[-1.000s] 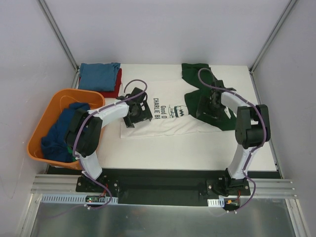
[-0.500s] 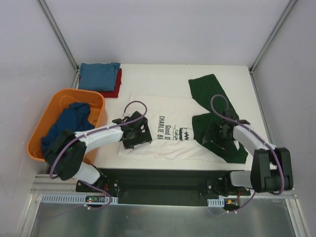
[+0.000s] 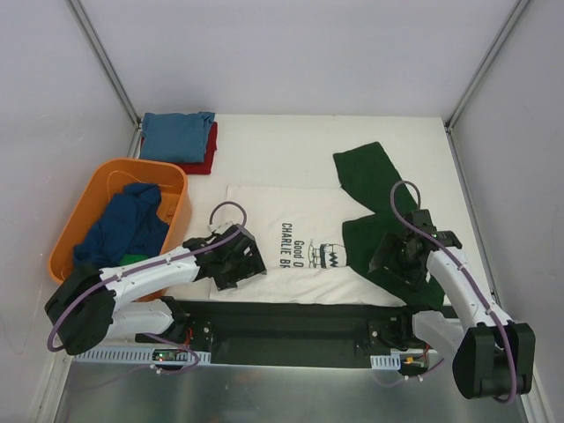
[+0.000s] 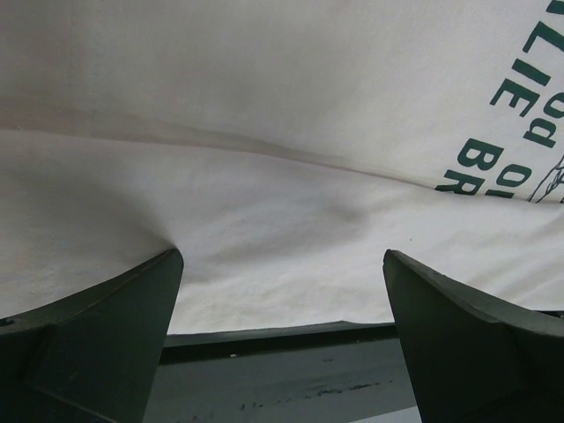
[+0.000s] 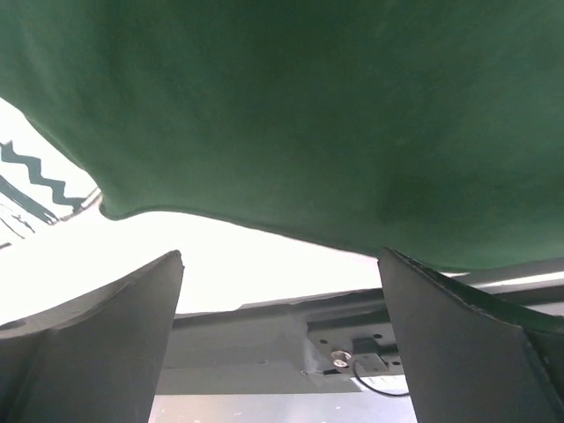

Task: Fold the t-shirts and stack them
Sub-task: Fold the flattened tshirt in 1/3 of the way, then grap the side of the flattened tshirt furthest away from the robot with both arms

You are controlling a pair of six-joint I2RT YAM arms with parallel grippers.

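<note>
Cream t-shirt [image 3: 264, 211] lies spread under gaping left claw [image 4: 280, 257] and right claw [image 5: 280, 256].

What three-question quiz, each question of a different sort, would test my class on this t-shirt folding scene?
1. True or false: the folded blue t-shirt lies on top of the red t-shirt.
2. Which colour is the t-shirt in the orange basket? A navy, B red, C cream.
3. Fill in: the right pincer stands open over the cream t-shirt's dark ____ sleeve.
Key: 1 true; 2 A; 3 green.
</note>
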